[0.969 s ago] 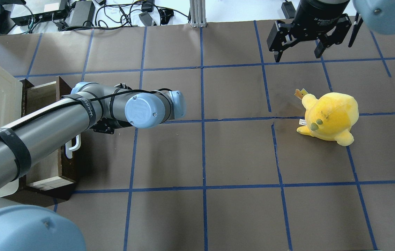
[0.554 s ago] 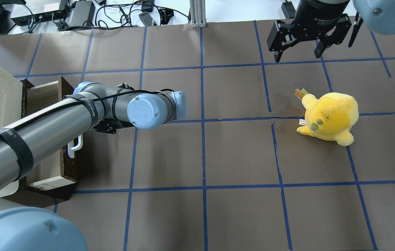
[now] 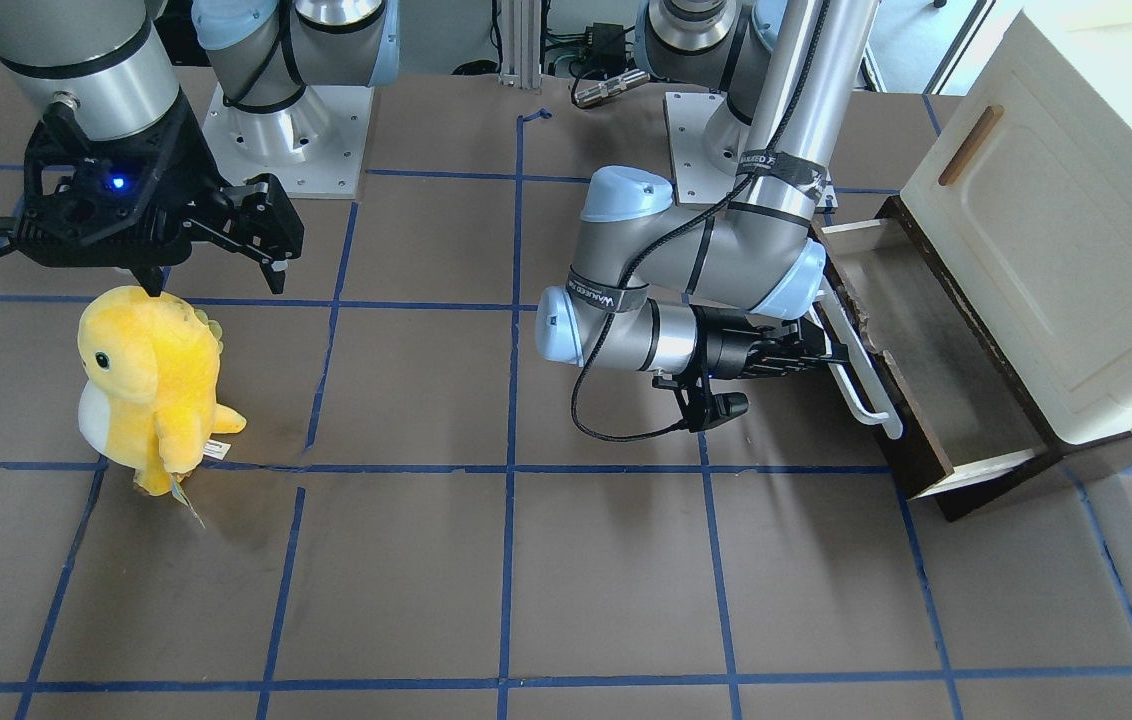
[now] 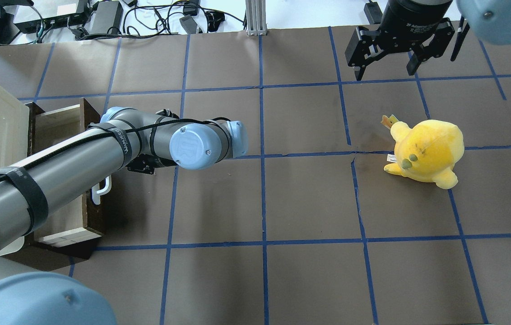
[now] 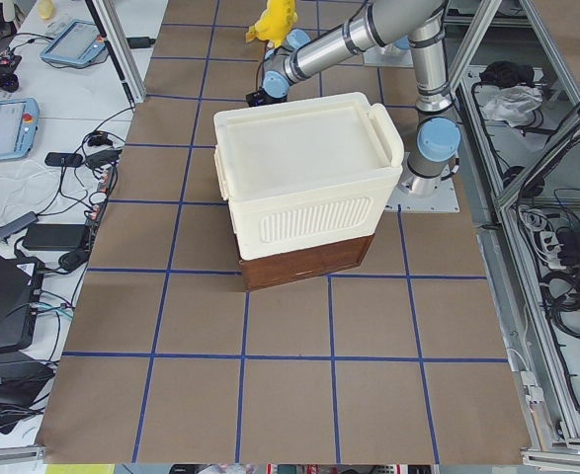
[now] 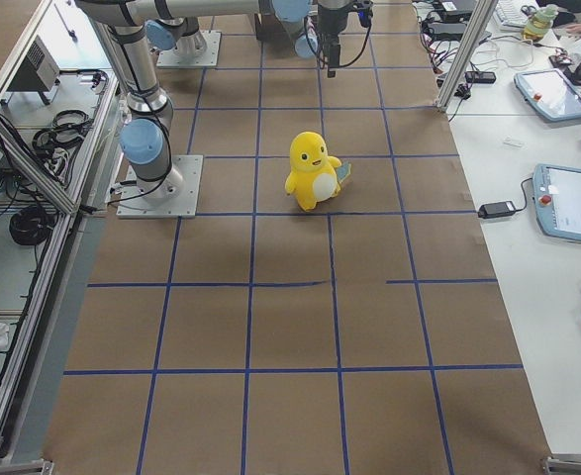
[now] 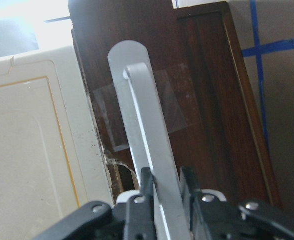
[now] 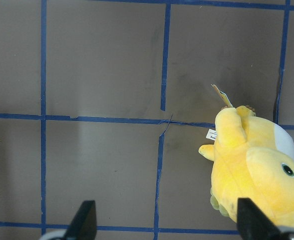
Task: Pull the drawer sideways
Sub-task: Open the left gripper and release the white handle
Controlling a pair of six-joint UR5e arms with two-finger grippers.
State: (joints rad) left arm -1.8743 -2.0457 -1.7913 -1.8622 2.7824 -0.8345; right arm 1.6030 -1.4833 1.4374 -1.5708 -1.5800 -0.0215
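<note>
The drawer [image 3: 946, 370] stands pulled partly out from under the cream cabinet [image 3: 1056, 230], showing its pale interior. Its dark brown front [image 3: 911, 440] carries a long white bar handle [image 3: 871, 395]. My left gripper [image 3: 826, 352] is shut on this handle; in the left wrist view the fingers [image 7: 147, 192] clamp the bar [image 7: 141, 115] from both sides. In the overhead view the drawer front [image 4: 95, 216] and handle [image 4: 102, 192] show beside my left forearm, which hides the gripper. My right gripper [image 4: 386, 67] hangs open and empty over the far right of the table.
A yellow plush toy [image 4: 427, 151] stands on the right half of the table, just below the right gripper [image 3: 216, 275]; it also shows in the right wrist view [image 8: 257, 175]. The cabinet door has a small brown handle [image 3: 969, 145]. Blue tape lines grid the brown table.
My left arm has moved a little to the right in the overhead view, and the drawer front and handle have slid out with it. The right arm and plush have not moved.
</note>
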